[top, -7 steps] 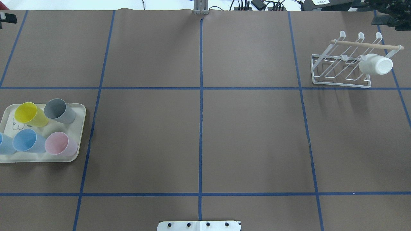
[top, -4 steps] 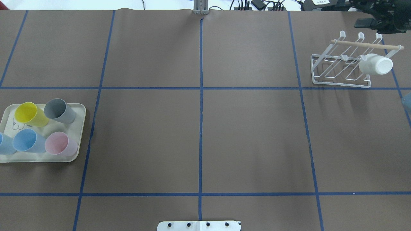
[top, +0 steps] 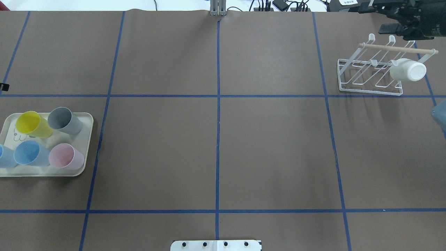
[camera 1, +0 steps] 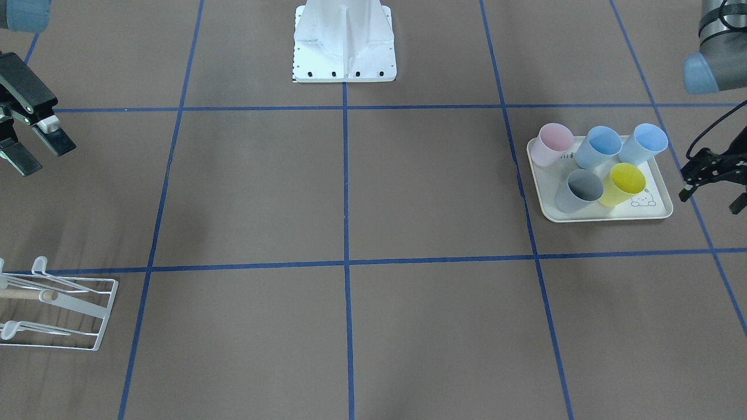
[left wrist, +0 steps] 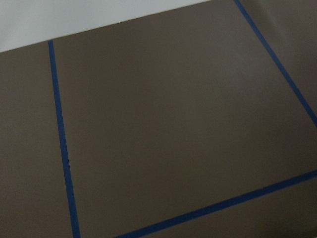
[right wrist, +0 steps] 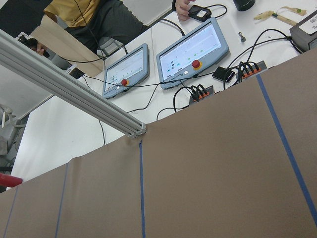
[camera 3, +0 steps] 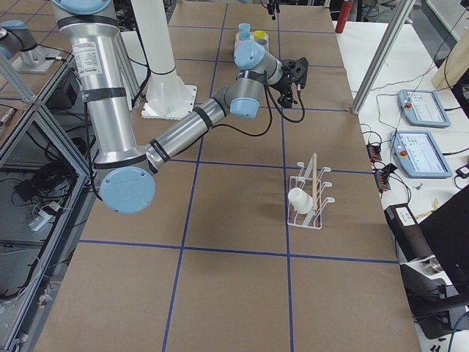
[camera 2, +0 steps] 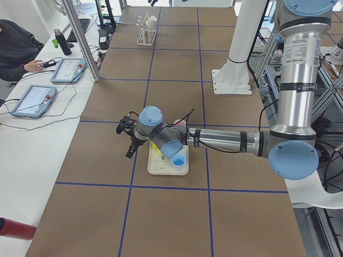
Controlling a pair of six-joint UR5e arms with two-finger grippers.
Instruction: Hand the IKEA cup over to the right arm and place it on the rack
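Several plastic cups stand on a cream tray (top: 87, 139): yellow (top: 29, 122), grey (top: 61, 118), pink (top: 62, 156) and two blue (top: 28, 152). My left gripper (camera 1: 711, 198) hovers open and empty just beside the tray (camera 1: 607, 217), on its far-left side; it also shows in the exterior left view (camera 2: 128, 138). My right gripper (camera 1: 38, 153) is open and empty, above the table near the white wire rack (top: 369, 75). In the overhead view the right gripper (top: 378, 17) is just beyond the rack. A white cup (top: 407, 69) hangs on the rack.
The rack (camera 1: 58, 315) with its wooden dowel (top: 397, 48) sits at the far right corner. The robot base (camera 1: 344, 41) stands at the near middle edge. Operator tablets and cables (right wrist: 193, 54) lie beyond the table's far edge.
The right gripper has moved leftward over the table's far right corner, and its blue elbow cap has come in at the right edge. The left gripper has moved nearer, toward the tray.
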